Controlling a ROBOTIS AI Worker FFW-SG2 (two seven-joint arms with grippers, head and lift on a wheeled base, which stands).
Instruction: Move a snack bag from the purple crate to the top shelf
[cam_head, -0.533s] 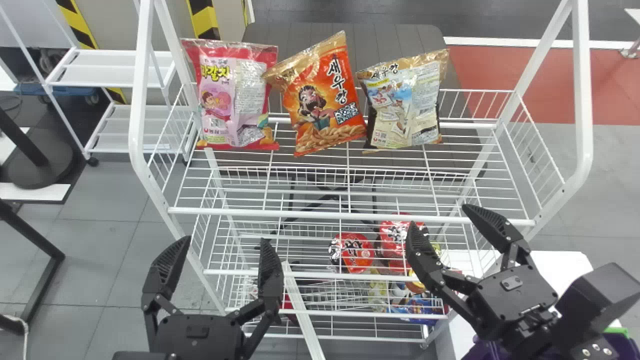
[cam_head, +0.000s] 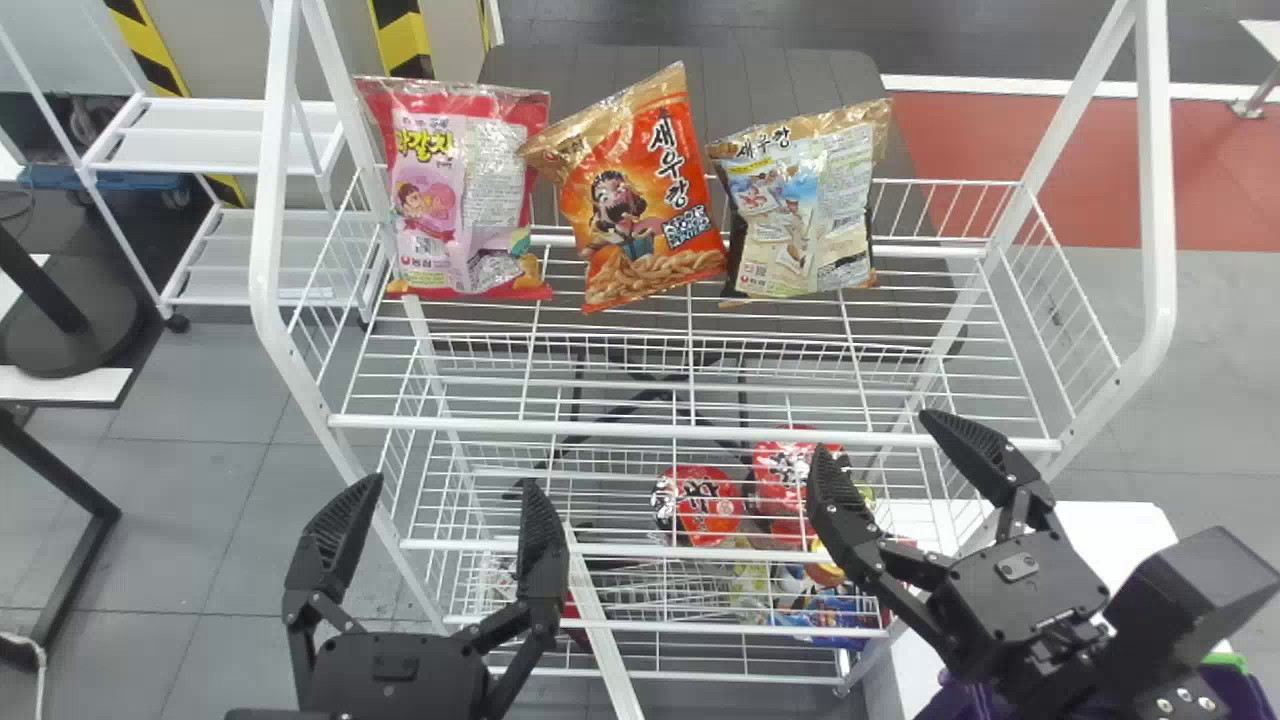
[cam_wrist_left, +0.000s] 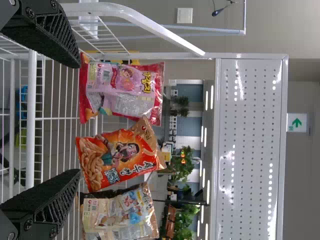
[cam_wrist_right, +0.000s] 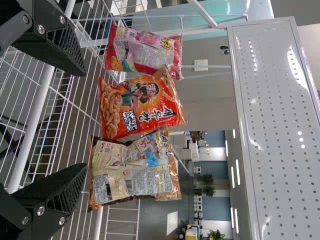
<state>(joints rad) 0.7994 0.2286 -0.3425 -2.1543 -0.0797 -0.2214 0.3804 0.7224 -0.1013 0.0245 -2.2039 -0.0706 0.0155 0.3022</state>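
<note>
Three snack bags stand in a row along the back of the top shelf (cam_head: 700, 433): pink (cam_head: 465, 200), orange (cam_head: 640, 215) and beige (cam_head: 805, 220). In the head view my left gripper (cam_head: 451, 488) is parked open in front of the rack's left part. My right gripper (cam_head: 876, 434) is open and empty near the rack's front right. Below it, partly behind the right arm, is the purple crate (cam_head: 1245, 695). The left gripper (cam_wrist_left: 78, 119) faces the orange bag (cam_wrist_left: 117, 157) from a distance in its wrist view. Before the right gripper (cam_wrist_right: 85, 120) are the same bags, beige one (cam_wrist_right: 132, 172) included.
White rack posts (cam_head: 1155, 200) rise on both sides. Red-lidded cups (cam_head: 705, 505) and coloured packages (cam_head: 830, 610) sit on lower levels. A white surface (cam_head: 1110, 520) lies at the right, and a small white rack (cam_head: 225, 135) stands behind at the left.
The rack and its bags have shifted slightly left in the head view. The right gripper and the left one keep nearly the same place; both remain open.
</note>
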